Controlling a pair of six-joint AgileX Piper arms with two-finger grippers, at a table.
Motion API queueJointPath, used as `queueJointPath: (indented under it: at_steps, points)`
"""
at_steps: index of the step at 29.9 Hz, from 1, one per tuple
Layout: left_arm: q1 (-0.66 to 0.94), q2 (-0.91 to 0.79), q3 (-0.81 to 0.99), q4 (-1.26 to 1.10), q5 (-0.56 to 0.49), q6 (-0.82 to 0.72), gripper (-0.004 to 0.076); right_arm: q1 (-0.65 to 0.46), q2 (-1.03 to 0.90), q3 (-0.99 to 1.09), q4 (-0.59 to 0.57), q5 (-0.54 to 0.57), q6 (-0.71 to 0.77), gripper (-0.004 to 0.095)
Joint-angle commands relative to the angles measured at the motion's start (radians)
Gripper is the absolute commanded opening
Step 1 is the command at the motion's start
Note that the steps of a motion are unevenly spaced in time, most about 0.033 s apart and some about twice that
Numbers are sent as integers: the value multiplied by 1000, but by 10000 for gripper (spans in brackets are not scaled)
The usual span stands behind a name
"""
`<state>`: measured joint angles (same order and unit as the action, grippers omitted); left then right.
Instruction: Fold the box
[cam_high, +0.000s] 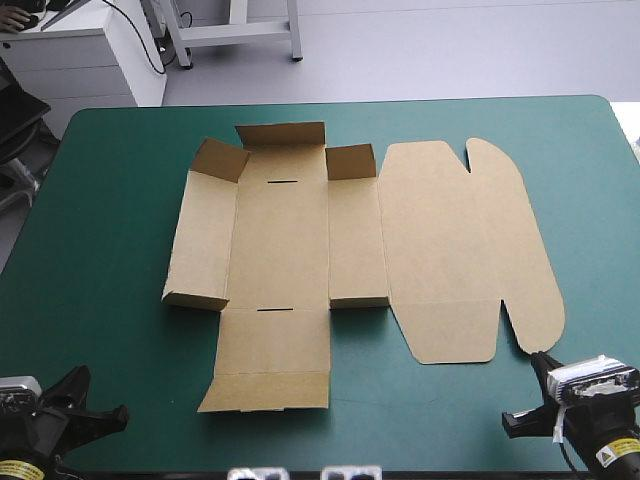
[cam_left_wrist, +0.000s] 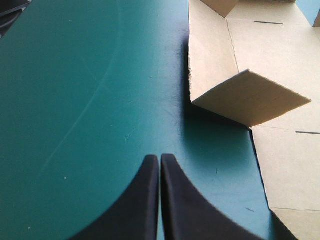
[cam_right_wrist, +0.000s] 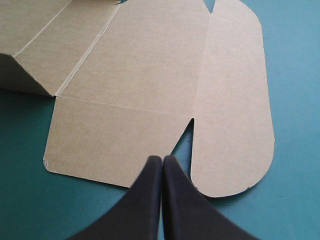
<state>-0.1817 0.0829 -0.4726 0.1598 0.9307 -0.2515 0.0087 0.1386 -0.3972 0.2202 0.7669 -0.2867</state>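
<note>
1. I'm seeing the box (cam_high: 280, 240) lying as an opened sheet mid-table on the teal-green cover (cam_high: 110, 300), with small flaps (cam_high: 220, 160) standing up around its 10 o'clock.
2. Left gripper (cam_left_wrist: 160, 158) is sitting at the box's 7 o'clock, its fingers pressed together.
3. Right gripper (cam_right_wrist: 162, 159) is hovering at 5 o'clock, fingers likewise pinched, by the sheet's near edge.

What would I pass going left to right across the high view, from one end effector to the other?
Left end effector → box's left side panel → slotted middle panel → narrow side panel → wide lid panel → right end effector.
</note>
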Motion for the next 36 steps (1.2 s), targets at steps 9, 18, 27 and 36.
queueJointPath:
  at_steps: [9,18,27,36]
  points:
    - [0,15,-22,6,-69,-1,-8,5,16,-23,13,-76,-3,-14]
    - [0,155,-148,8,-101,49,-8,5,16,-23,13,-76,-3,-14]
    - [0,649,-454,110,-105,111,-8,5,16,-23,13,-76,-5,-14]
    - [1,1154,-750,32,-3,328,-8,5,16,-23,13,-76,-7,-14]
